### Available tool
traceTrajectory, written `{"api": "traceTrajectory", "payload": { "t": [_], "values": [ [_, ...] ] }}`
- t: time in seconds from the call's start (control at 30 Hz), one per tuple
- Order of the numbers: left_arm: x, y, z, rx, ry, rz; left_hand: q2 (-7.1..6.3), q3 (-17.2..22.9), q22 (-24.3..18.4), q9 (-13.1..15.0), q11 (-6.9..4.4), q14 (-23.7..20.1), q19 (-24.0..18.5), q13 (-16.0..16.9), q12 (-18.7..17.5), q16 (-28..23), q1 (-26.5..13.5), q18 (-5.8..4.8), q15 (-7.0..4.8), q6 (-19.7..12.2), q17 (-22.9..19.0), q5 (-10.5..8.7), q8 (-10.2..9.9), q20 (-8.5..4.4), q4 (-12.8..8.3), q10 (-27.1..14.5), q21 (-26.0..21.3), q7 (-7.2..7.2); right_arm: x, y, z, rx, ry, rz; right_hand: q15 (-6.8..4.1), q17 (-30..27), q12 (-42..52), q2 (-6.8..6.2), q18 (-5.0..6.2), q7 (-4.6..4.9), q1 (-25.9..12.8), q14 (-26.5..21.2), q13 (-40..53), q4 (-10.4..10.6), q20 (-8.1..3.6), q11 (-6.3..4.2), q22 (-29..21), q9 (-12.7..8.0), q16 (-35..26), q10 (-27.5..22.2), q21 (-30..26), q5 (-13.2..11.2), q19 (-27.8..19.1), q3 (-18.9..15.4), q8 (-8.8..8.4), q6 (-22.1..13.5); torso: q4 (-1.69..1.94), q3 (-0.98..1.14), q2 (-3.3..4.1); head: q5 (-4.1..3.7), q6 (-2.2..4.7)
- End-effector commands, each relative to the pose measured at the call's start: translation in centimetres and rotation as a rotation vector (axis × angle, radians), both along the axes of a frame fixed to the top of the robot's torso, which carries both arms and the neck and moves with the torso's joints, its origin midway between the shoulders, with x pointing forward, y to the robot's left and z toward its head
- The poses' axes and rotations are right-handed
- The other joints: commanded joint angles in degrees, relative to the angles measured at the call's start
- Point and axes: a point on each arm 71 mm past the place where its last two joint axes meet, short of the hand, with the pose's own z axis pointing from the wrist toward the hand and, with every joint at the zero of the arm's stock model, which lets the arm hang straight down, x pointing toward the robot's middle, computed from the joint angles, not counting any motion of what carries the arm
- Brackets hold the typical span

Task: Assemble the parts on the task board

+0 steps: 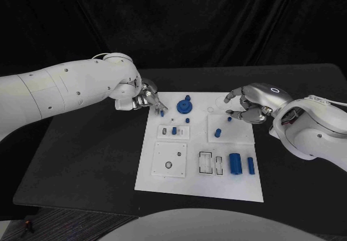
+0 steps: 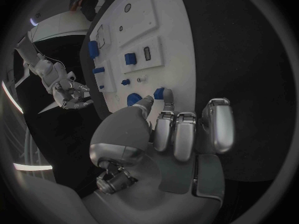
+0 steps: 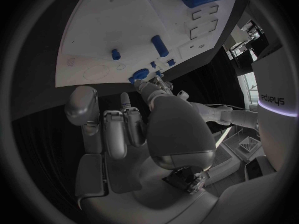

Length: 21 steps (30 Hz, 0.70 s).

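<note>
Both hands hover at the board's far end.

You see the left hand [image 1: 142, 98] at the board's [image 1: 199, 186] 11 o'clock corner, fingers [image 2: 184, 134] curled together and empty; the right hand [image 1: 249, 104] at 1 o'clock, fingers loosely curled, holding nothing. Blue parts [image 1: 235, 162] lie across the board on the desk [image 1: 87, 165].

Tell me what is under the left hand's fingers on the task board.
A small blue part shows beneath the left hand near the task board corner. Whether the fingers touch it is unclear.
</note>
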Motion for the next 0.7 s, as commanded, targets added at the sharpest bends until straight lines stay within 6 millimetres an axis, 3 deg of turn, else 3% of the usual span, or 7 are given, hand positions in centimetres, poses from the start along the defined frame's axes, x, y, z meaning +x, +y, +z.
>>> {"api": "traceTrajectory", "payload": {
  "t": [0.03,0.7],
  "values": [
    [-0.15,-0.38,-0.08,-0.012,0.011,-0.025,-0.02,0.2,10.6,0.1,-0.3,6.0,-0.3,10.6,-0.2,0.2,0.8,-0.55,-0.1,0.3,15.1,0.54,-0.3,-0.02,-0.5,1.5,-0.3,-0.1,-0.03,0.02,-0.14,-0.007,0.007,-0.003,-0.22,9.0,0.3,-0.21,0.85,0.05,0.6,4.7,5.0,0.2,-0.06,-0.01,6.5,0.0,-0.3,0.5,-0.4,0.3,-0.4,0.1,0.11,0.4,0.0,0.03,0.03,-0.04,-0.01],
    [-0.24,-0.59,-0.12,-0.011,0.017,-0.034,0.09,1.2,10.6,0.1,-0.49,6.0,-0.4,10.4,-0.4,0.2,1.9,-0.51,-0.24,0.5,15.1,1.51,-0.5,-0.14,-1.7,1.3,-0.5,-0.33,-0.02,0.02,-0.34,-0.01,0.012,-0.005,-0.23,9.0,0.2,-0.1,0.85,0.04,0.7,4.7,4.9,0.2,-0.07,-0.01,6.5,-0.1,-0.3,0.5,-0.5,0.5,-0.4,0.2,0.14,0.5,0.0,0.01,0.0,-0.05,-0.01]
  ]
}}
